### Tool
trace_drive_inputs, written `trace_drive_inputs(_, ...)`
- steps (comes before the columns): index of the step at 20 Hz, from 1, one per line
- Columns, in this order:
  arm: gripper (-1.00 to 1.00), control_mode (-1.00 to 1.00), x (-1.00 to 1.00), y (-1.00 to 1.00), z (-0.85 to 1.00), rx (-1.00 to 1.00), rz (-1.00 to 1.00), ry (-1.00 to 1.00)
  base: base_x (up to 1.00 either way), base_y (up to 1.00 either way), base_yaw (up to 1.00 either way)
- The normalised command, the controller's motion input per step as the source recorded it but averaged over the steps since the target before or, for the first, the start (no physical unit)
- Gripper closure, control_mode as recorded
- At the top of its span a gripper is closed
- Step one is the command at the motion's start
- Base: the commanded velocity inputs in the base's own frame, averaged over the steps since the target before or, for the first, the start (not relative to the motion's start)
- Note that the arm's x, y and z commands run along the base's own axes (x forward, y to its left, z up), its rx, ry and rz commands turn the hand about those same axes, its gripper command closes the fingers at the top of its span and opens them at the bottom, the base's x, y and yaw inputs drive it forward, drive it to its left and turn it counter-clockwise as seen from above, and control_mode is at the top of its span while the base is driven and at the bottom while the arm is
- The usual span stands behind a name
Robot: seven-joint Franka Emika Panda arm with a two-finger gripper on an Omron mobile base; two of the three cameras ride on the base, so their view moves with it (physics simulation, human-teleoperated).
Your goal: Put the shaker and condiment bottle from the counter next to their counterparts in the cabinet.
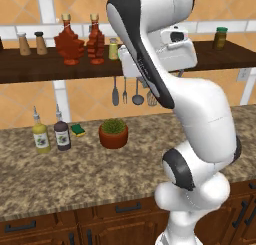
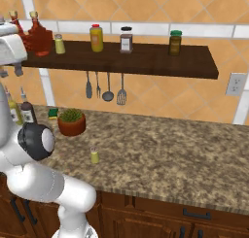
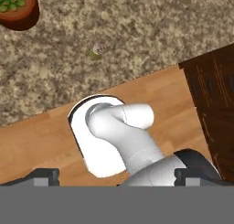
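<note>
Step in hand: by judgement the bottle half is finished, since two red maple-leaf bottles stand side by side on the cabinet shelf; the shaker has yet to be fetched.
Condiment bottle, upright at the 3 o'clock side of its counterpart bottle, nearly touching it.
Counterpart shaker, upright on the shelf at 3 o'clock of the bottles.
Gripper: held high near shelf level, looking straight down. Two dark fingertips sit wide apart with nothing between them, so the jaws read as spread and empty.
Shaker, alone on the counter, upright, at 4 o'clock of the potted plant and well apart from it.
Next move: calls for a long descent to the shaker and a grip on its short body.
Surroundings: two pourer-topped bottles and a sponge at 9 o'clock of the plant; hanging utensils under the shelf.
Obstruction: none near the shaker; the shelf edge must be cleared on the way back up.
</note>
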Motion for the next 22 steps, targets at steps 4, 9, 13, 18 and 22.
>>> trace_drive_inputs(4, -1.0, -1.0, 0.74, -0.88, -0.02, 0.27, -0.08, -0.33, 0.0, 0.0, 0.0)
trace_drive_inputs(9, -1.0, -1.0, 0.06, -0.04, -0.08, 0.11, 0.0, -0.09, 0.0, 0.0, 0.0)
trace_drive_inputs(13, -1.0, -1.0, 0.92, -0.01, -0.25, 0.0, 0.0, -0.38, 0.0, 0.0, 0.0)
trace_drive_inputs(18, -1.0, -1.0, 0.44, 0.0, -0.07, 0.0, 0.0, -0.15, 0.0, 0.0, 0.0)
trace_drive_inputs(22, -1.0, -1.0, -0.34, 0.0, -0.59, 0.0, -0.02, 0.0, 0.0, 0.0, 0.0)
